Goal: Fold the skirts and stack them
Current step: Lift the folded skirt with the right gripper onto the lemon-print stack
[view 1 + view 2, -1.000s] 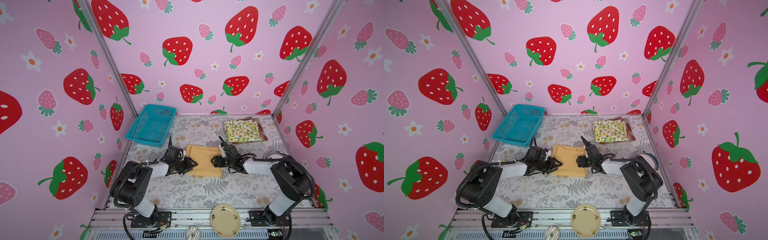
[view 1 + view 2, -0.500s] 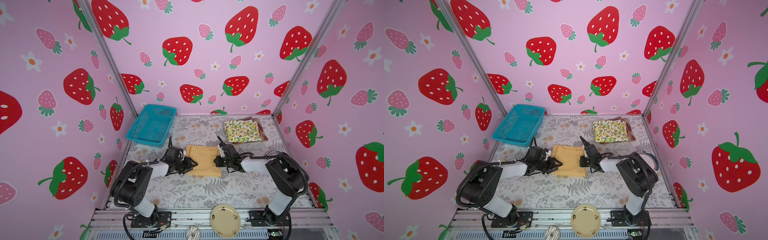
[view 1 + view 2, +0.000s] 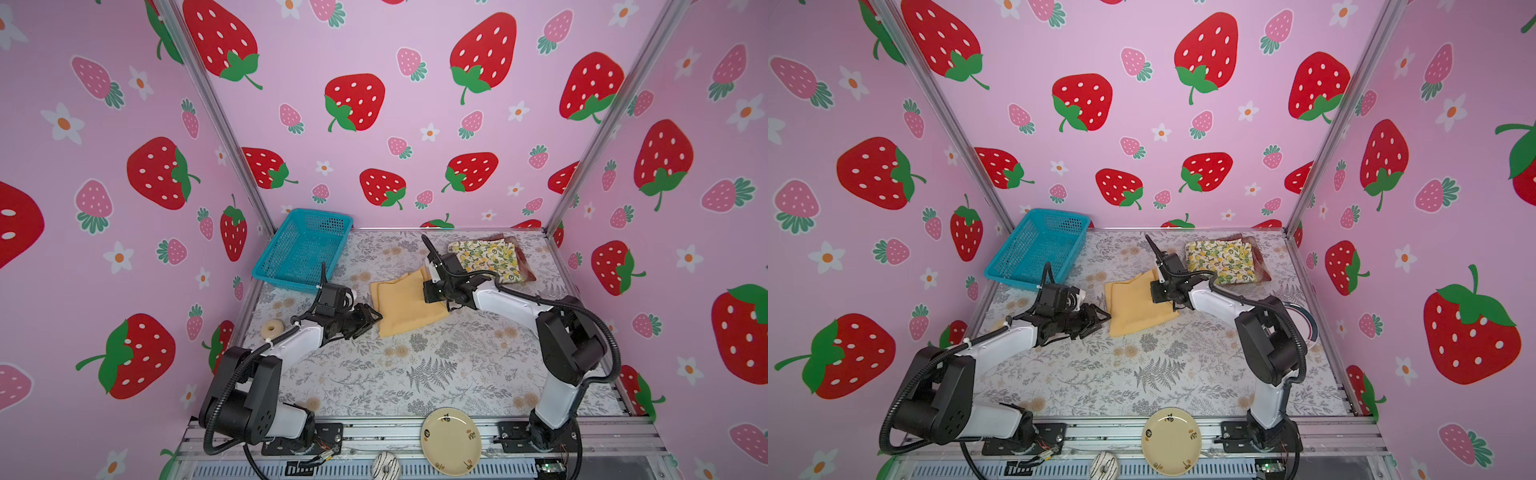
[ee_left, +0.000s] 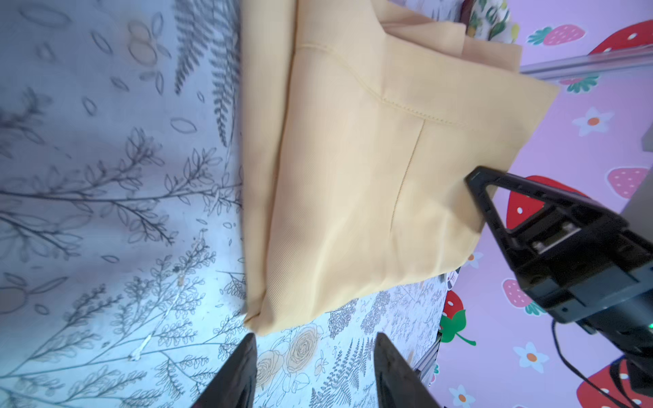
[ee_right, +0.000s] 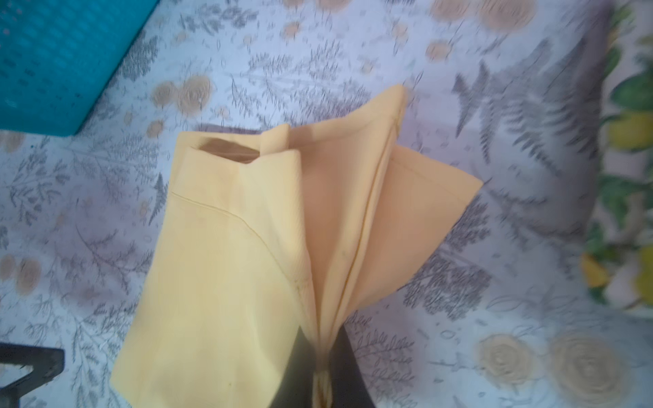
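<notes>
**Skirt in a robot's grip.** The right gripper is clamped on one edge of the folded mustard-yellow skirt. The cloth is bunched between its closed jaws, and in the right wrist view the layers fan away from the fingertips. The pinched side is raised off the floral tabletop, while the side farthest from that gripper lies flat on it.

Across the skirt, the left gripper hangs low over the table with its jaws apart and nothing between them. Its fingertips are just beside the skirt's nearest corner. Both top views show the two grippers facing each other with the yellow cloth between them.

Beyond the right gripper, towards the back wall and well apart from the left one, the lemon-print skirt lies folded on top of the plaid skirt. Only a reddish border of the plaid skirt shows along two sides.

The blue mesh basket sits beyond the left gripper, in the back corner by the side wall. A pale ring-shaped item lies on the table beside the left arm, behind its gripper. A cream plate rests on the front frame rail, well behind both grippers and between the arms' bases.
</notes>
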Action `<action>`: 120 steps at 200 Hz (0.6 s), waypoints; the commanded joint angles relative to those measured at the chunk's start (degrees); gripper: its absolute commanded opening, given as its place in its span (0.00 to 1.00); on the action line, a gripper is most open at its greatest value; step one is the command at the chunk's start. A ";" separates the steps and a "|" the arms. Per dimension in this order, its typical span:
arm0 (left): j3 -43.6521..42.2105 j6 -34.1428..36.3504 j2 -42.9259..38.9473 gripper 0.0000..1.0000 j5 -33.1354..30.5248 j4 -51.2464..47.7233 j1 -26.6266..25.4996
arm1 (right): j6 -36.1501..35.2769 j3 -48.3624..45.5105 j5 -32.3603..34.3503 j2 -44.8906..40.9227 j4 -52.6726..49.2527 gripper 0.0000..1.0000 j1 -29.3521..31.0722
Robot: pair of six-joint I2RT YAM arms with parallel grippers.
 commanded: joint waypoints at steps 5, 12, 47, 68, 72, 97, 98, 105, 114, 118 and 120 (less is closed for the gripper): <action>2.86 0.66 0.18 0.55 -0.01 -2.50 1.46 | -7.19 7.62 3.88 2.38 -12.03 0.00 -2.79; 3.15 0.49 0.66 0.55 0.27 -2.07 1.52 | -8.20 9.85 4.03 2.94 -13.78 0.00 -3.68; 3.97 -0.36 3.42 0.55 1.38 0.25 1.72 | -12.46 22.95 3.97 5.99 -23.72 0.00 -7.67; 3.51 -1.41 5.55 0.54 2.80 2.44 1.75 | -14.83 32.46 4.32 8.90 -30.20 0.00 -9.75; 3.37 -1.73 5.85 0.54 3.07 2.94 1.74 | -15.37 34.08 4.60 9.63 -31.51 0.00 -10.19; 2.57 -2.19 6.70 0.54 3.45 4.23 1.87 | -18.28 46.61 5.18 14.46 -39.52 0.00 -11.83; 2.57 -2.18 6.71 0.54 3.45 4.21 1.85 | -18.39 47.22 5.23 14.72 -39.67 0.00 -11.90; 2.49 -2.09 6.68 0.54 3.37 4.14 1.91 | -18.89 50.51 5.81 15.86 -41.62 0.00 -12.21; 2.57 -1.96 6.66 0.54 3.20 3.94 2.06 | -19.50 54.01 6.07 16.77 -43.21 0.00 -12.80; 2.61 -1.84 6.58 0.54 3.15 3.77 2.10 | -19.66 55.36 6.07 16.96 -43.74 0.00 -13.10; 2.64 -1.78 6.60 0.54 3.11 3.72 2.16 | -19.71 55.93 6.03 17.06 -44.01 0.00 -13.22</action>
